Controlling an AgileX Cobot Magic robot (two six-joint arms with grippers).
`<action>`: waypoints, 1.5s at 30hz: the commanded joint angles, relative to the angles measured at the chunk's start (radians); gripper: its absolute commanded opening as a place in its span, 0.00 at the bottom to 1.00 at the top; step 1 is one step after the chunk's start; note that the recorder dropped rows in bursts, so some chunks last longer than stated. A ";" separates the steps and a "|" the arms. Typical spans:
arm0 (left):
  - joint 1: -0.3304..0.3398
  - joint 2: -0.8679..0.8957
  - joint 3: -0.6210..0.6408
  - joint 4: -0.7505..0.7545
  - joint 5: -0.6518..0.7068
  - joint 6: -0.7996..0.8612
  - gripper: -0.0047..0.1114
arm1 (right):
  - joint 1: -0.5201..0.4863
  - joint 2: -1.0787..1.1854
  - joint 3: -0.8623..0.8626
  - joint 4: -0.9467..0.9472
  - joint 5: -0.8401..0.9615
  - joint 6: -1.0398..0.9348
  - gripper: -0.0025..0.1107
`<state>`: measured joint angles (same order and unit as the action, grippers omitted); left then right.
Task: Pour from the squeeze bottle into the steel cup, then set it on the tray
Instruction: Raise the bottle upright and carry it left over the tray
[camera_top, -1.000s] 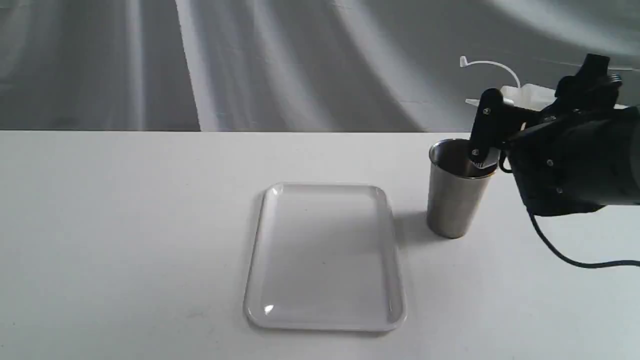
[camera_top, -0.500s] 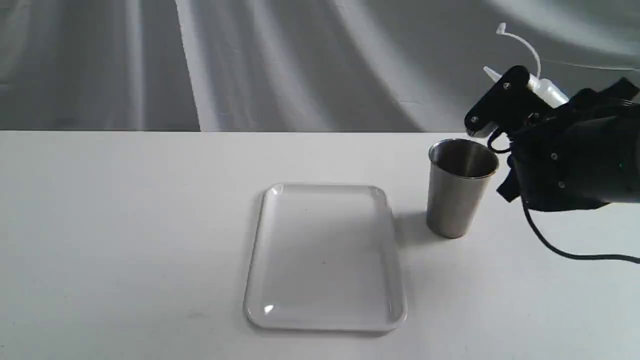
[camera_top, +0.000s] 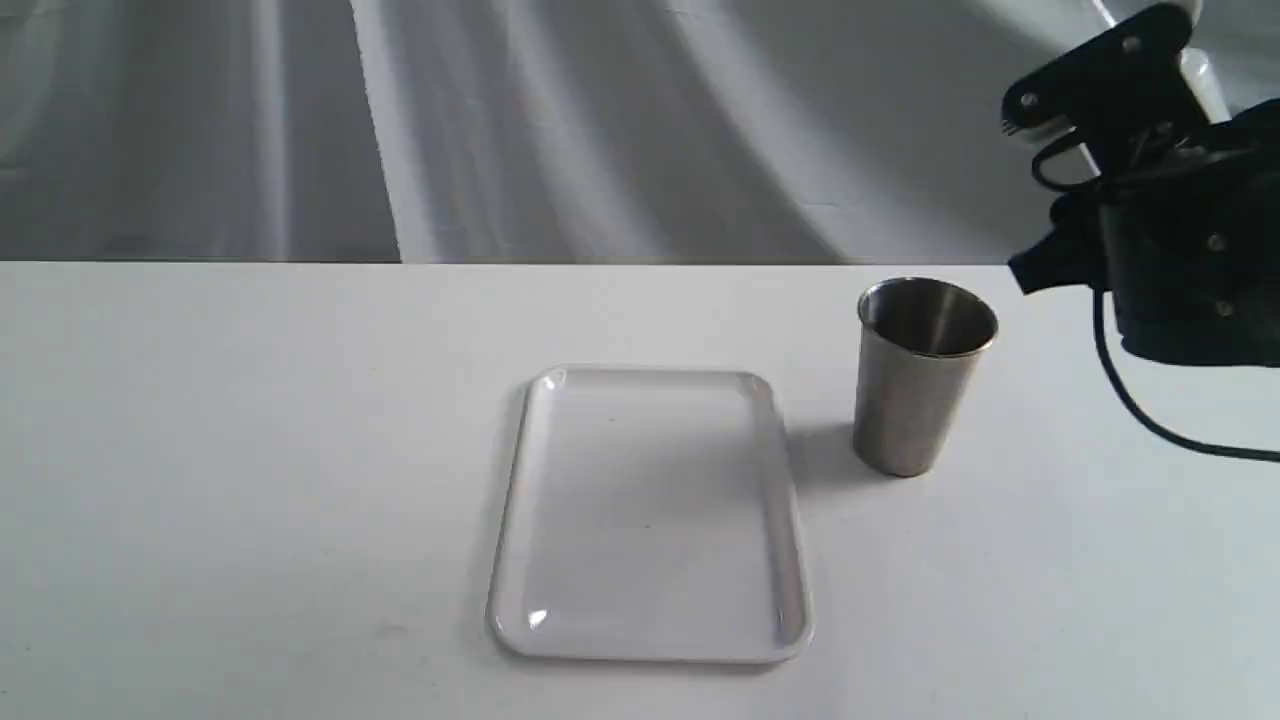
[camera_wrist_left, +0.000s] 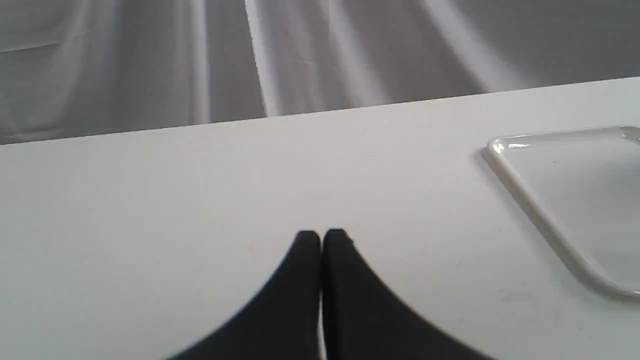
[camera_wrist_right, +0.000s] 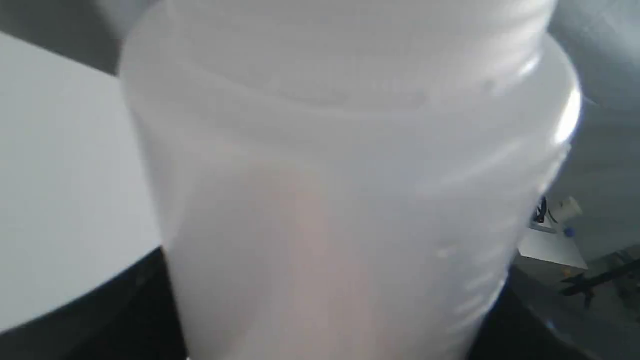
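While the right tool (camera_top: 1050, 90) hangs in the air above the right edge of the tabletop (camera_top: 250, 450), it is clamped on the squeeze bottle (camera_top: 1207, 85). The bottle is lifted clear of the surface and sits higher than the rim of the steel cup (camera_top: 922, 380). In the exterior view the black finger hides most of the bottle, so only a whitish sliver shows beside it. Whether it is upright or tilted cannot be told there. In the right wrist view the squeeze bottle (camera_wrist_right: 340, 200) fills nearly the whole picture, translucent and blurred, with a faint warm tint in its lower part. Dark parts of the tool show at either side of its base.

The steel cup stands upright on the tabletop near the right edge, closer to the edge along the grey drape (camera_top: 600, 130) than to the opposite one. It is apart from the tool and the bottle. The tray (camera_top: 520, 560) lies flat near the middle of the tabletop, just beside the cup but not touching it.

The left tool (camera_wrist_left: 320, 236) has its two black fingers pressed together with nothing between them. It is well above bare tabletop, with a corner of the tray (camera_wrist_left: 530, 200) near it. A black cable (camera_top: 1130, 400) trails from the right arm.
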<state>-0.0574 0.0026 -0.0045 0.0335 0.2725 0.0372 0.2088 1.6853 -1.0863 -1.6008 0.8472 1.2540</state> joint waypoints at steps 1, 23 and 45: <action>-0.006 -0.003 0.004 -0.001 -0.007 -0.005 0.04 | 0.010 -0.077 -0.010 -0.028 0.020 0.029 0.23; -0.006 -0.003 0.004 -0.001 -0.007 -0.004 0.04 | 0.203 -0.181 -0.010 -0.037 -0.620 0.123 0.22; -0.006 -0.003 0.004 -0.001 -0.007 -0.001 0.04 | 0.200 -0.036 -0.056 1.040 -0.913 -0.878 0.22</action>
<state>-0.0574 0.0026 -0.0045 0.0335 0.2725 0.0372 0.4135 1.6392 -1.1325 -0.6595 0.0000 0.4803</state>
